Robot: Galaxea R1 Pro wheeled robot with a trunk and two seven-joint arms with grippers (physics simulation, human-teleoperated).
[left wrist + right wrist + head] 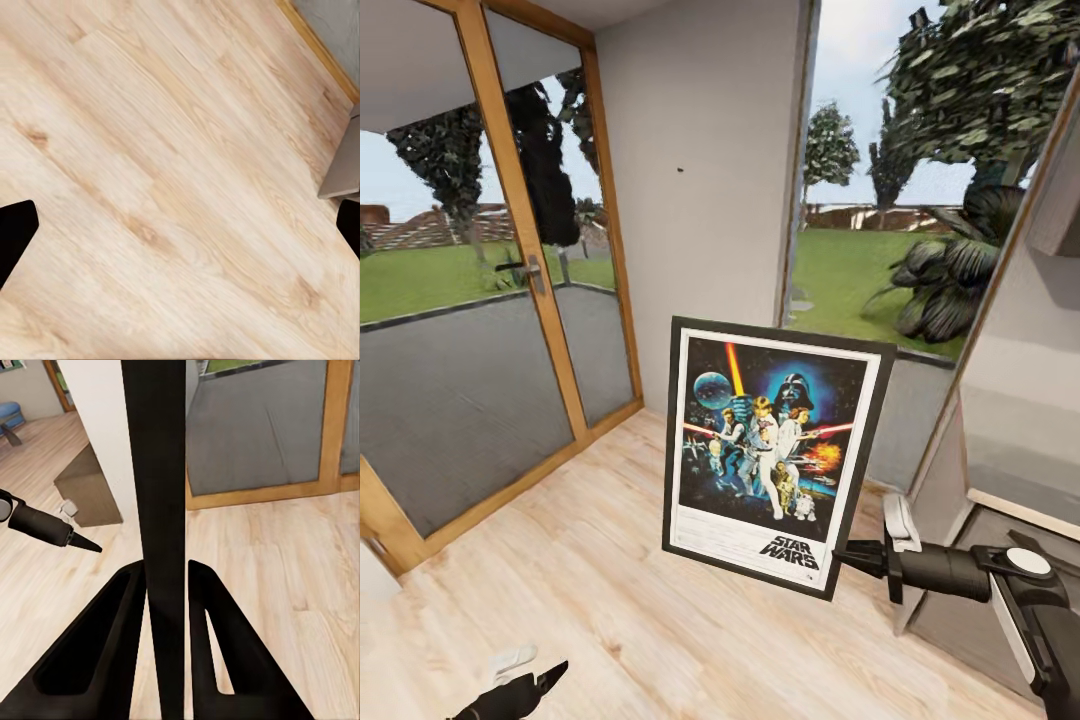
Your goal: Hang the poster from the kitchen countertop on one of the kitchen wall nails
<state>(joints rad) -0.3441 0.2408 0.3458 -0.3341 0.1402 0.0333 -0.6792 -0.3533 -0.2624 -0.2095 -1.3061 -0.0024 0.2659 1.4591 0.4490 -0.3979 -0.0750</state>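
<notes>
Currently your right gripper point(852, 556), arm extended level, pinches the poster point(770, 450) edge between its fingers point(120, 637); left gripper point(180, 225) hangs spread above the floor point(165, 150).

The only words that can be read are "STAR WARS", printed as a black logo in two stacked lines on the white border of the poster point(772, 452), at its lower corner on the side where the right gripper point(847, 556) pinches the frame, just beside the fingertips. Fine print runs in faint lines along the same white strip, farther from the gripper, but it is too small to read.
</notes>
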